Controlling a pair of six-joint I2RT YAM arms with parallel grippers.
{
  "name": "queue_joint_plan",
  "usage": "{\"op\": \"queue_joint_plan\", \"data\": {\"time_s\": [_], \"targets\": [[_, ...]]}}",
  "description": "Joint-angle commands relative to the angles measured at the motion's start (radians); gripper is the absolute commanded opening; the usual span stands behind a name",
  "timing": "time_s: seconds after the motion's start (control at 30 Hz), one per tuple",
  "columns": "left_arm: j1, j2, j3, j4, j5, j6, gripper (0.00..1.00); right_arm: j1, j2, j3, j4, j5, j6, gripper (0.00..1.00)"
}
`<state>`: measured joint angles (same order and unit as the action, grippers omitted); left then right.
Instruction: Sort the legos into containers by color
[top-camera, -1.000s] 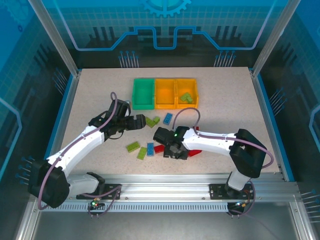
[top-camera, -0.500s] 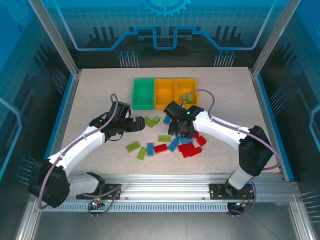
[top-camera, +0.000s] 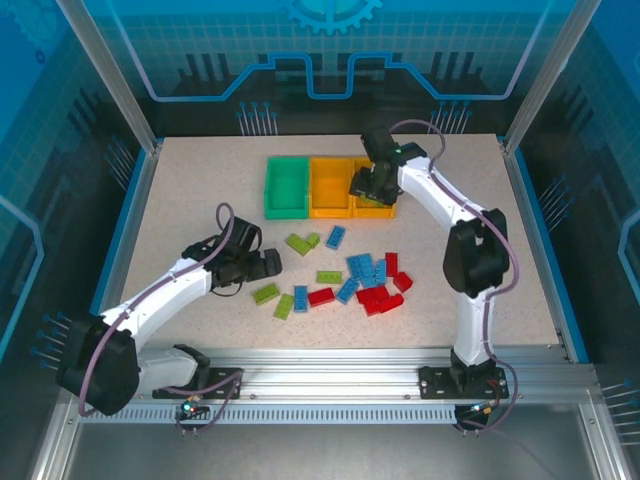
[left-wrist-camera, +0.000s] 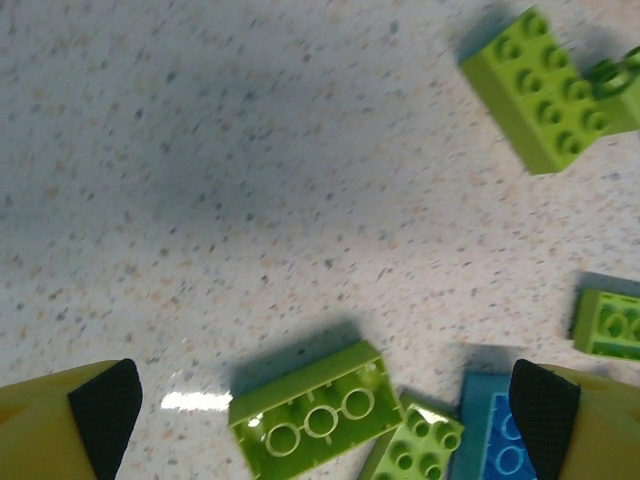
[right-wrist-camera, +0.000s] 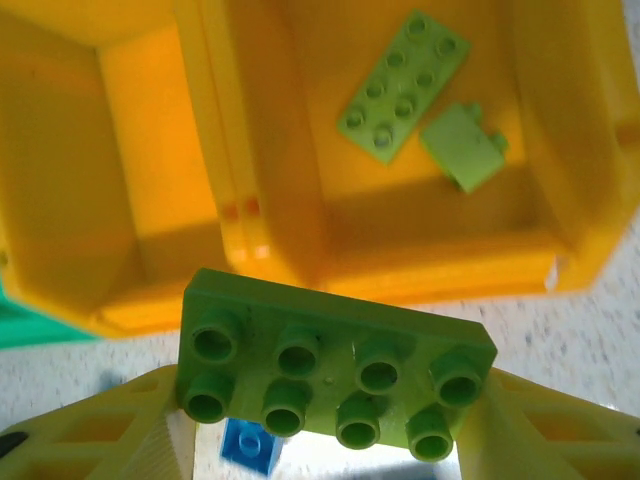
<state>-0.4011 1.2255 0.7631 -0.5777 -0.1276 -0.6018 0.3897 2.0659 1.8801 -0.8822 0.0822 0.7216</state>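
The right gripper (top-camera: 366, 186), half closed, clamps a flat lime green lego (right-wrist-camera: 335, 365) with 8 studs in 2 rows, above the near wall of the right orange bin (right-wrist-camera: 430, 265), which holds 2 lime pieces (right-wrist-camera: 405, 85). The left gripper (top-camera: 268, 264) gapes wide and empty over loose lime bricks (left-wrist-camera: 310, 410) on the table (left-wrist-camera: 250, 150).

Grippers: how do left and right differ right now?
The left gripper is open and empty; the right gripper is shut on a lime green lego. The left is low over loose legos on the table; the right is at the orange bins. Both have yellow fingers.
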Motion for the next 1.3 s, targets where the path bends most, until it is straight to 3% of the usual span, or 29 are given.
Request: {"op": "queue_joint_plan", "data": {"time_s": [0.0,0.43,0.6,0.87,1.27], "targets": [[0.001,-0.015,-0.024,-0.066,-0.019,-0.086,0.99,-0.037,0.077,0.114,-0.084,-0.041,-0.033,0.61],[-0.048,0.002,-0.074,-0.085,0.02,-0.228,0.99,-0.091,0.34,0.457,-0.209,-0.015,-0.014,0.63],[-0.069,0.065,-0.041,-0.089,0.02,-0.255,0.99,-0.094,0.366,0.458,-0.213,-0.019,0.007,0.67],[-0.083,0.148,-0.013,-0.074,0.031,-0.271,0.99,-0.091,0.321,0.419,-0.179,-0.054,0.017,0.83],[-0.132,0.181,0.029,-0.047,0.011,-0.293,0.99,-0.06,0.141,0.254,-0.092,-0.122,-0.024,0.85]]}}
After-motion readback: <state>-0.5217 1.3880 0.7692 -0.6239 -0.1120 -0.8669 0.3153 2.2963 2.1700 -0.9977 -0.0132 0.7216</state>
